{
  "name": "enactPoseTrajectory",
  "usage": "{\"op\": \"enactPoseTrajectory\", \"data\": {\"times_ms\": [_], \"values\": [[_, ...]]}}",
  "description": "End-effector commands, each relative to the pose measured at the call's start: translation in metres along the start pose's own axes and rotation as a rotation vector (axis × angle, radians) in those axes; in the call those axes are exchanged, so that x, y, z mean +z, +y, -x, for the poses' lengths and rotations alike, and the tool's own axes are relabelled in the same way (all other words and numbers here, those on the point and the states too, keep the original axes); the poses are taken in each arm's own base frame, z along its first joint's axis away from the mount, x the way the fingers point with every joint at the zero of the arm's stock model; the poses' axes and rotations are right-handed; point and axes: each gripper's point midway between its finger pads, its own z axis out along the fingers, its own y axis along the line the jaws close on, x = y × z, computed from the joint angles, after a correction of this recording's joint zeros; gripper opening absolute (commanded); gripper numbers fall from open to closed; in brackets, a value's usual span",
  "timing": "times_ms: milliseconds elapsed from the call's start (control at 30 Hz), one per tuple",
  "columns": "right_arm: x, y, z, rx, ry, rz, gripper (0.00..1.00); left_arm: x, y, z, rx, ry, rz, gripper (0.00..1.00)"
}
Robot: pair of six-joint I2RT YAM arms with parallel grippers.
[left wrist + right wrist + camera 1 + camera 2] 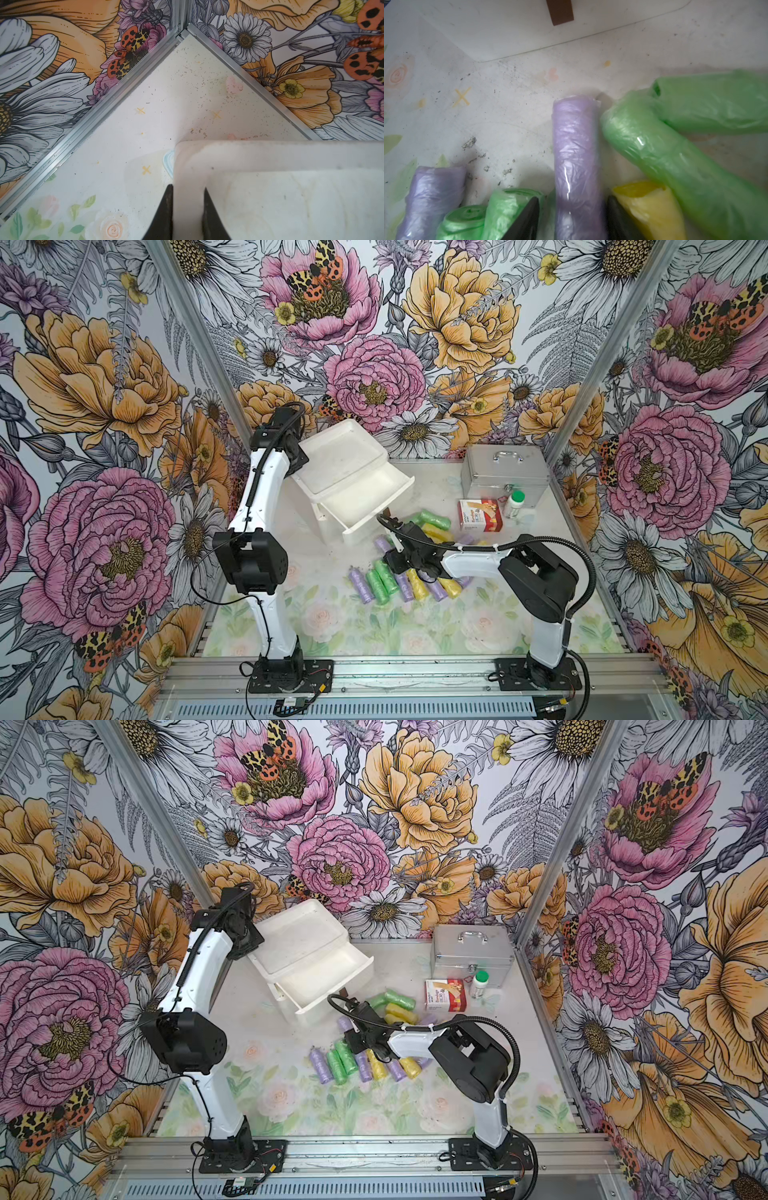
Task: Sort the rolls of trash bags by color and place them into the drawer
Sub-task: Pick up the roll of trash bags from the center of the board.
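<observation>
- Right jaws: part open, one finger [527, 218] on each side of a lilac roll [576, 145]. The roll lies flat on the desk [508, 104], lengthwise between them. A gap shows at one finger; the other is close against the plastic.
- Beside that roll: two green rolls [675, 166] on one side, touching each other at an angle, with a yellow roll [648, 205] against the nearer one. On the other side are a green roll [506, 207] and a second lilac one [431, 197].
- Left jaws: closed on the raised rim of the cabinet [270, 153], at a back corner.
- Drawer [365, 493]: pulled out of the cabinet, its front facing the rolls.
- Rolls [417, 585]: in both top views, lilac, green and yellow mixed on the desk. One row lies nearer the robot and a cluster lies beside the drawer front, with the right jaws between them.
- Far right: red box [480, 515], bottle [514, 504], metal case [505, 472].
</observation>
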Motion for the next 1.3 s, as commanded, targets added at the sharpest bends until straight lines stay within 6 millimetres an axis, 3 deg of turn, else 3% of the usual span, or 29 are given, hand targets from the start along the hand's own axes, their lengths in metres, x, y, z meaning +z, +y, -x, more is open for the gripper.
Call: {"op": "enactPoseTrajectory", "data": {"times_ms": [0, 133, 300, 500, 900, 1167, 1267], "values": [[0.005, 0.009, 0.005, -0.021, -0.021, 0.037, 0.55, 0.014, -0.031, -0.012, -0.014, 0.067, -0.120, 0.00], [0.013, 0.007, -0.001, -0.016, 0.005, 0.025, 0.53, 0.016, -0.031, -0.015, -0.016, 0.075, -0.116, 0.00], [0.014, 0.006, -0.002, -0.008, 0.016, 0.016, 0.39, 0.014, -0.033, -0.016, -0.015, 0.077, -0.121, 0.00], [-0.002, -0.001, 0.001, 0.025, -0.013, -0.020, 0.28, 0.011, -0.034, -0.017, -0.014, 0.073, -0.125, 0.00], [-0.083, 0.011, 0.020, 0.065, -0.096, 0.052, 0.26, 0.014, -0.035, -0.019, -0.013, 0.079, -0.120, 0.00], [-0.143, 0.027, -0.004, 0.069, 0.012, 0.174, 0.25, 0.012, -0.033, -0.020, -0.018, 0.078, -0.118, 0.00], [-0.171, 0.033, 0.001, 0.116, -0.010, 0.222, 0.24, 0.013, -0.033, -0.022, -0.028, 0.084, -0.116, 0.00]]}}
